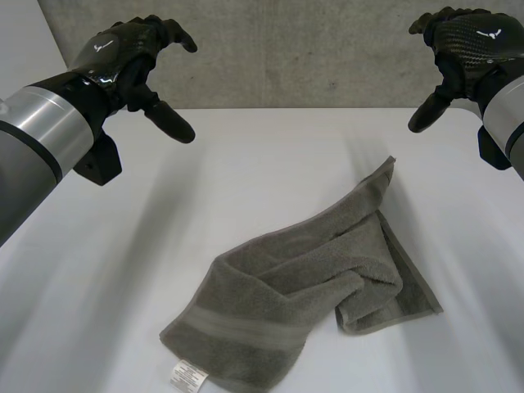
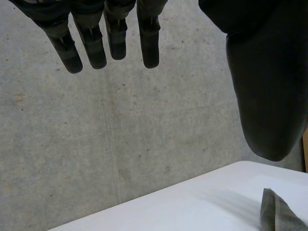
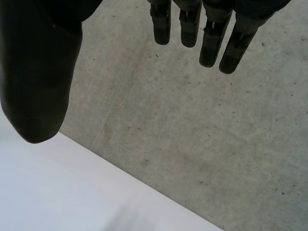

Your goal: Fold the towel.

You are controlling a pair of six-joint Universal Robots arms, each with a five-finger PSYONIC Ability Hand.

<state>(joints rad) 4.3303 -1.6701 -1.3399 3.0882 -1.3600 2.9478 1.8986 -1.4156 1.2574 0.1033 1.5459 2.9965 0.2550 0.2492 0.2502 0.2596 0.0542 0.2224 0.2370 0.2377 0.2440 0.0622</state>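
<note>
You saw the towel [image 1: 303,303], grey terry with a flat woven band and 1 white label [image 1: 187,375], lying crumpled and loosely doubled on the smooth white table [image 1: 246,164], toward its near edge. The left hand [image 1: 123,53] hung above the far left corner and the right hand [image 1: 467,41] above the far right. Both had their fingers loosely spread, holding nothing.

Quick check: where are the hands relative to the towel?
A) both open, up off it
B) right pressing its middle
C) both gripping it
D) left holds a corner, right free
A: the left hand and right hand hang open above the table; the towel lies crumpled, untouched.
</note>
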